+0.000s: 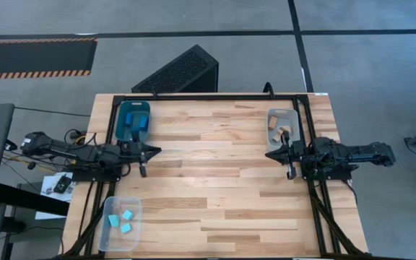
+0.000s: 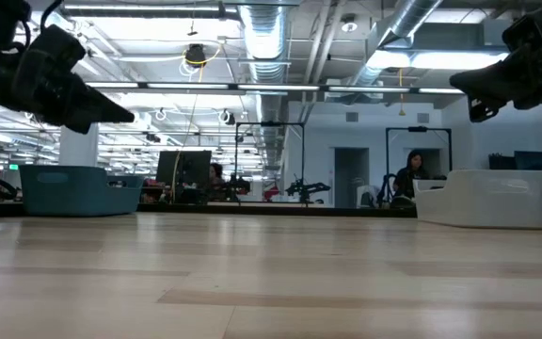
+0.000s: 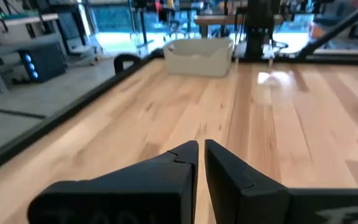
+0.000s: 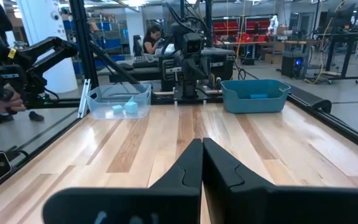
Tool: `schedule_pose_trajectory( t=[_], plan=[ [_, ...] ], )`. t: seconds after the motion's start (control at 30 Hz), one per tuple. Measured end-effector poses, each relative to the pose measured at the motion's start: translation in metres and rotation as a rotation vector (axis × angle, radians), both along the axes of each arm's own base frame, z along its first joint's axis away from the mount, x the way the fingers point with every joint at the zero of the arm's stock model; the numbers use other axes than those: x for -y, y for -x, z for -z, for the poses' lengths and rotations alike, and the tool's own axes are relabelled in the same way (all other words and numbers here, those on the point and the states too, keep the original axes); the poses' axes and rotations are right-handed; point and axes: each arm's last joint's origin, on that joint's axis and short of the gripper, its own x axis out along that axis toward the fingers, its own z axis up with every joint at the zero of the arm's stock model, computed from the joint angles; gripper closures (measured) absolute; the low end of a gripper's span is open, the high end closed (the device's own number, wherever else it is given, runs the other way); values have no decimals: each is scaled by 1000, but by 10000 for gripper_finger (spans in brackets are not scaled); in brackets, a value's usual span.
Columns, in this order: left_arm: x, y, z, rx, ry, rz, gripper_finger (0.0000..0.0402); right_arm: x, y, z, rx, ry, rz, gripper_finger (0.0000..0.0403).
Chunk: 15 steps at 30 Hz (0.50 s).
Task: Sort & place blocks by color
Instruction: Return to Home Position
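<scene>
Blocks [image 1: 127,214] all sit inside 3 bins: cyan in the clear bin [image 1: 104,227], dark blue in the teal bin [image 1: 120,119] just beside the left gripper [image 3: 201,149], tan in the grey bin [image 1: 283,113] just beside the right gripper [image 4: 202,146]. Both grippers face each other across the table [image 1: 215,180], fingers together on nothing; likely only homing remains.

Teal bin [image 1: 118,119], one; clear bin [image 1: 121,199], one; grey bin [image 1: 282,112], one. Light cyan blocks [image 1: 127,214], three. Tan blocks [image 1: 274,123], three discernible. Dark blue blocks [image 1: 140,124], count unclear. My left hand [image 1: 157,150], right hand [image 1: 269,153]: two.
</scene>
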Motion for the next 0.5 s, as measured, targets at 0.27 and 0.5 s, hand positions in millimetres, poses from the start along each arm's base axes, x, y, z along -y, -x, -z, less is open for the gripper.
schedule_pose_trajectory(
  t=[0.27, 0.5],
  plan=[
    [2, 0, -15, 96, -27, 24, 382, 0, 0, 0, -2, -1, 2, 378],
    [6, 14, -24, 230, -113, 90, 382, 0, 0, 0, -3, -2, 2, 376]
  ],
)
